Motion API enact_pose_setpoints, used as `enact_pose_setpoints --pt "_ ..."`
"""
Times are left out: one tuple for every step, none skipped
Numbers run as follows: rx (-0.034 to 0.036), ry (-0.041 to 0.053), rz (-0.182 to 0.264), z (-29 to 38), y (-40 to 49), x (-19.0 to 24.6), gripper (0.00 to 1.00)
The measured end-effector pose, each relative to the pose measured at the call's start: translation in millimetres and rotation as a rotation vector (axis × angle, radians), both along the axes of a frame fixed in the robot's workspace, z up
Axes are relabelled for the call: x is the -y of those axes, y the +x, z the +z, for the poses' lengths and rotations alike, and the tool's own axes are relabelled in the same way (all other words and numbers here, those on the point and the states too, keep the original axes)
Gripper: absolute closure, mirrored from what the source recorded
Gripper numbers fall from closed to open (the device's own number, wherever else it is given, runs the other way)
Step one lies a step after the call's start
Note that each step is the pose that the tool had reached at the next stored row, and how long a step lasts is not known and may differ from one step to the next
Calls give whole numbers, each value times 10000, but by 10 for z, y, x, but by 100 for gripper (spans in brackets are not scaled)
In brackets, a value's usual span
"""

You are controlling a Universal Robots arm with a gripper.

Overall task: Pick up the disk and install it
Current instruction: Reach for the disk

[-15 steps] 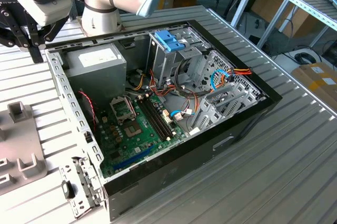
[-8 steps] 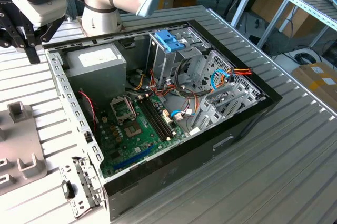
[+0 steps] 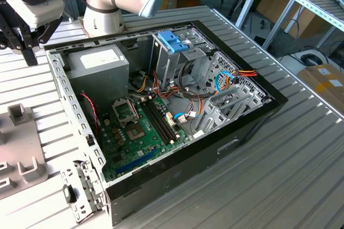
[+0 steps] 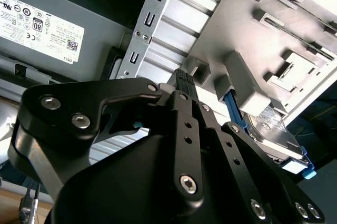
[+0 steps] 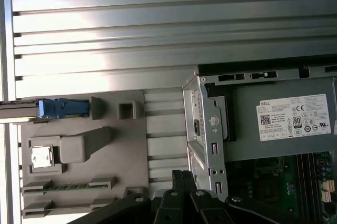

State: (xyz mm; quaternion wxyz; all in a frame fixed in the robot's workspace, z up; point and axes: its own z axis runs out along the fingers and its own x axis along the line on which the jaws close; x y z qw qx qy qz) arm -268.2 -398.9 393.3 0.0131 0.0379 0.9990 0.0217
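Since the disk point(image 4: 272, 129) stands on edge in the grey holder point(image 4: 237, 21), its rim lies exposed for grasping; the gripper point(image 4: 181, 75) hovers nearby, closed and empty.

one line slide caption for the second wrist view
Gripper by the grey fixture plate, near the blue-framed disk standing on edge in it, not yet grasped, with the power supply box in view
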Motion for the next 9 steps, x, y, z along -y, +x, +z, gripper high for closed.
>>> enact_pose_setpoints --pt "0 0 0 0 -4 0 90" --pt "-1 -1 0 0 -10 0 90" --pt "0 0 0 0 -14 0 90" --pt "0 0 0 0 -19 0 90" --pt "0 0 0 0 -23 0 90" --pt "1 0 0 0 -27 0 90" --pt "-1 0 1 0 -32 0 90" --pt "0 0 1 0 -36 0 90" --pt "0 0 1 0 -41 0 90"
